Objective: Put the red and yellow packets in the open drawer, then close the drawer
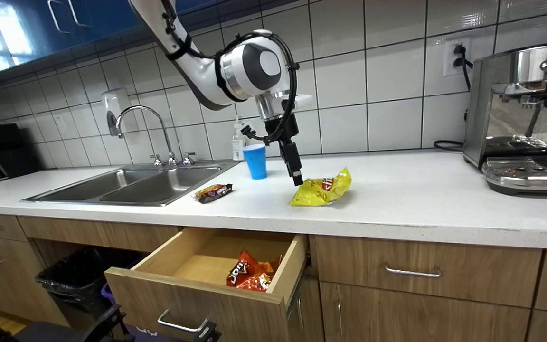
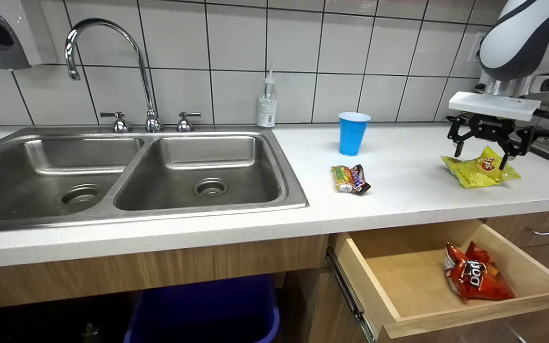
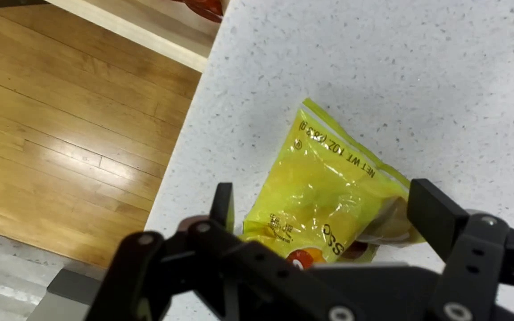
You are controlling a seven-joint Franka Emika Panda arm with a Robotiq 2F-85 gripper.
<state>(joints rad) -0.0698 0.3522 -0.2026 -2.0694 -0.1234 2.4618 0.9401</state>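
One gripper (image 2: pixel 480 161), fingers spread apart, stands astride one yellow packet (image 3: pixel 315 187) lying on the counter (image 2: pixel 408 190) near its front edge. One red packet (image 2: pixel 478 278) sits in one open drawer (image 2: pixel 412 281), drawer floor showing beside it, and open counter stretches from the yellow packet to one blue cup (image 2: pixel 352 136) and two wrapped sweets (image 2: pixel 350 179).

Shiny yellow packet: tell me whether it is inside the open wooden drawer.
No, the shiny yellow packet lies on the white countertop, while the shiny red packet sits in the open wooden drawer.
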